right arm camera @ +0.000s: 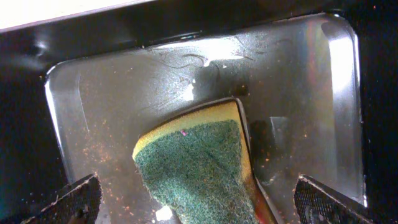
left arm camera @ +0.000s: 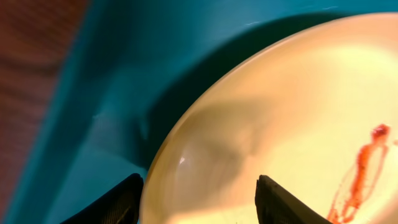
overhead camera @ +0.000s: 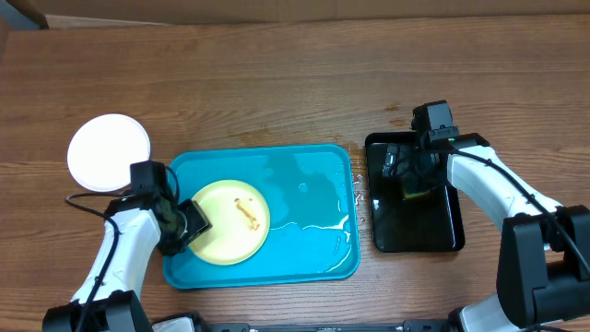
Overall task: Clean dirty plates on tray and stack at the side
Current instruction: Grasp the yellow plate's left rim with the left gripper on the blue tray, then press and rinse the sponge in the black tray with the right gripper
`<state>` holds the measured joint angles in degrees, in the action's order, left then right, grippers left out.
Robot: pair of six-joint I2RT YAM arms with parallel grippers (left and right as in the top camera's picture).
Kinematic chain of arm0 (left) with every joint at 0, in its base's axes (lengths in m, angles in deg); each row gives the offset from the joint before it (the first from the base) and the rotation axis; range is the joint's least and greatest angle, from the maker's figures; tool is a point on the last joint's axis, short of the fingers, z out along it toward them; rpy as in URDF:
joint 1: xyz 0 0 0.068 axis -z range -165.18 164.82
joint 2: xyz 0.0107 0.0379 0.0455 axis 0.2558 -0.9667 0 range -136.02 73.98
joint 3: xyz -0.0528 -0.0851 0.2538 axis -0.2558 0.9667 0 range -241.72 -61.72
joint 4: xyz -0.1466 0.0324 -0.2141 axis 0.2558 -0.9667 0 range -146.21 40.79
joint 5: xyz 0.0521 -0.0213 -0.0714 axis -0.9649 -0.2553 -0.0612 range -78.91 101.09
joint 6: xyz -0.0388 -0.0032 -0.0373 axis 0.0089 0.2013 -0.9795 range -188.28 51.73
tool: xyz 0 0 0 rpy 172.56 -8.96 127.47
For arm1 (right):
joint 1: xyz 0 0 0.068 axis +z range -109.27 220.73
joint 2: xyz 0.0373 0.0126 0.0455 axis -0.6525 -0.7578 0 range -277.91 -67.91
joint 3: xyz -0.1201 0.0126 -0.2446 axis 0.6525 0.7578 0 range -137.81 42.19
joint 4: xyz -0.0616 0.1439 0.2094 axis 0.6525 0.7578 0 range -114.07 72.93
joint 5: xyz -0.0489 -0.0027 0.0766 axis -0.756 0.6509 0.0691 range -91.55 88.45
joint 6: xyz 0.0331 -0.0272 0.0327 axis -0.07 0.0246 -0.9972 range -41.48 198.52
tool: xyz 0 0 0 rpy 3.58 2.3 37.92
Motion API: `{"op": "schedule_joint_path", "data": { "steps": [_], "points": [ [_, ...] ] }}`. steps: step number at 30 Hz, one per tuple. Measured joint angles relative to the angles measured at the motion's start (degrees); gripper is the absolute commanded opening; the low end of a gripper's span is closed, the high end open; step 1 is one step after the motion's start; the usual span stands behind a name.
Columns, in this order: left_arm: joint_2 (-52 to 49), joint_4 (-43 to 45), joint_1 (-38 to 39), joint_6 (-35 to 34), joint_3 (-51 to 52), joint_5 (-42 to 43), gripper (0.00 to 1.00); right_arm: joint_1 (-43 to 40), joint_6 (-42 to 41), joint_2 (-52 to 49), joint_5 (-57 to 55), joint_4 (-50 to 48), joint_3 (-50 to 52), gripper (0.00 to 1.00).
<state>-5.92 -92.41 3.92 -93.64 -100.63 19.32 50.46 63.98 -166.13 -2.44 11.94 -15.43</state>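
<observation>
Plates show up in two spots. A pale yellow plate [overhead camera: 230,231] lies flat inside the blue tray [overhead camera: 309,171], over on the tray's left side. It has a thin red-brown sauce smear [overhead camera: 247,212] near its middle. A white plate [overhead camera: 109,152] sits by itself on the tabletop [overhead camera: 277,83], just off the tray's far left corner, and it looks clean from above.

The left gripper [overhead camera: 189,226] is down at the left edge of the yellow plate. Its two fingers [left arm camera: 118,202] stand apart, one outside the rim and one over the plate, so the rim runs between them. The gripper is open and is not pinching the plate.

The right half of the blue tray is bare and looks wet and shiny.

Off to the right of the blue tray, apart from it, is a black tray [overhead camera: 433,231]. A sponge [right arm camera: 199,162], yellow with a green scrubby top, lies in it on a wet floor. The right gripper [right arm camera: 199,190] hangs over that sponge with its fingers spread wide, one on each side, touching nothing.
</observation>
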Motion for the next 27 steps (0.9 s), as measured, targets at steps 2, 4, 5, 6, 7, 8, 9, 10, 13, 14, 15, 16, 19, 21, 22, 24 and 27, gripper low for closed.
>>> {"op": "schedule_joint_path", "data": {
  "steps": [2, 4, 5, 6, 7, 8, 9, 10, 13, 14, 15, 16, 19, 21, 22, 24, 27],
  "points": [
    [0.0, 2.05, 1.64, -0.13, 0.0, 1.62, 0.59, 0.0, -0.04, 0.0, 0.0, 0.0, 0.0, 1.0],
    [0.0, 3.48, 3.39, -0.83, 0.0, 2.71, 0.6, 0.0, -0.02, 0.0, 0.0, 0.0, 0.0, 1.0],
    [0.0, 4.0, 4.26, -1.4, 0.0, 3.04, 0.6, 0.0, -0.02, 0.0, 0.02, 0.0, 0.0, 1.0],
    [0.0, 4.52, 5.35, -1.9, 0.0, 3.43, 0.6, 0.0, -0.02, 0.0, 0.0, 0.04, 0.0, 1.0],
    [0.0, 5.03, 6.4, -2.43, 0.0, 3.69, 0.6, 0.0, 0.0, 0.0, 0.0, 0.0, 0.0, 1.0],
    [0.0, 5.66, 7.43, -2.97, 0.0, 3.76, 0.6, 0.0, -0.02, 0.0, 0.0, 0.04, 0.0, 1.0],
    [0.0, 6.47, 8.79, -3.48, 0.0, 3.82, 0.6, 0.0, -0.02, 0.0, 0.0, 0.04, 0.0, 1.0],
    [0.0, 7.26, 10.23, -3.76, 0.0, 4.0, 0.6, 0.0, -0.04, 0.0, 0.02, 0.02, 0.0, 1.0],
    [0.0, 9.6, 14.29, -4.61, 0.0, 3.96, 0.6, 0.0, -0.02, 0.0, 0.02, 0.02, 0.0, 1.0],
    [0.0, 9.77, 15.26, -4.72, 0.0, 3.61, 0.6, 0.0, -0.04, 0.0, 0.0, 0.0, 0.0, 1.0],
    [0.0, 9.73, 16.37, -4.76, 0.0, 2.89, 0.6, 0.0, -0.02, 0.0, 0.0, 0.02, 0.0, 1.0],
    [0.0, 9.49, 17.03, -4.76, 0.0, 2.05, 0.59, 0.0, -0.04, 0.0, 0.02, 0.04, 0.0, 1.0],
    [0.0, 7.98, 17.57, -4.79, 0.0, -0.9, 0.56, 0.0, -0.02, 0.0, 0.02, 0.0, 0.0, 1.0],
    [0.0, 6.95, 17.55, -5.27, 0.0, -2.36, 0.55, 0.0, -0.02, 0.0, 0.02, 0.02, 0.0, 1.0],
    [0.0, 6.58, 17.57, -5.88, 0.0, -2.97, 0.53, 0.0, -0.04, 0.0, 0.02, 0.02, 0.0, 1.0],
    [0.0, 6.32, 17.57, -7.39, 0.0, -3.69, 0.51, 0.0, -0.02, 0.0, 0.0, 0.02, 0.0, 1.0],
    [0.0, 6.62, 17.68, -10.84, 0.0, -4.35, 0.49, 0.0, 0.0, 0.0, 0.0, 0.02, 0.0, 1.0]
  ]
}}
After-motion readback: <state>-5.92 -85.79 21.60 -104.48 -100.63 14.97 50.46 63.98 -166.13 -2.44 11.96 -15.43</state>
